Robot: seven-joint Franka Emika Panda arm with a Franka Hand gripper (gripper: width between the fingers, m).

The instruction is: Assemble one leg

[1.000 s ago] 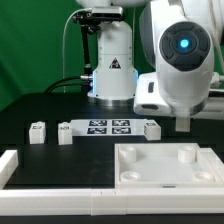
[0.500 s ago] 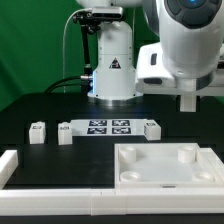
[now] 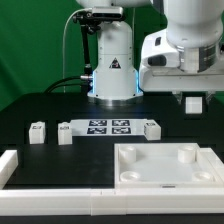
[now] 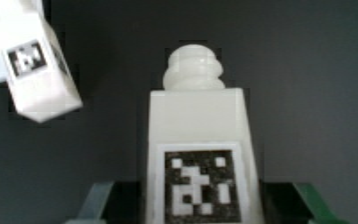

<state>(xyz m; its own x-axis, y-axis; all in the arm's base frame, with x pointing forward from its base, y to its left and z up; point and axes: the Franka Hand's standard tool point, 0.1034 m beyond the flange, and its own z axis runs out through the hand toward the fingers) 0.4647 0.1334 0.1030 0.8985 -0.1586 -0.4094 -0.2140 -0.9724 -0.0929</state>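
Observation:
My gripper (image 3: 193, 98) is shut on a white leg (image 3: 193, 103) and holds it in the air at the exterior view's right, above the black table and behind the square board. In the wrist view the held leg (image 4: 197, 130) stands between my gripper's (image 4: 197, 205) two fingers, its black-and-white tag facing the camera and a rounded knob at its far end. Another leg (image 4: 34, 65) lies on the table beyond it. Three more legs sit on the table: two (image 3: 38, 131) (image 3: 64, 130) at the left and one (image 3: 152, 128) right of the marker board.
The large white square board (image 3: 140, 172) with raised rim and round sockets lies at the front right. The marker board (image 3: 108, 127) lies mid-table. A white L-shaped wall (image 3: 10, 165) runs along the front left. The robot base (image 3: 112, 70) stands behind.
The arm has risen and shifted a little toward the exterior view's right, carrying the held leg higher above the table. The other parts have not moved.

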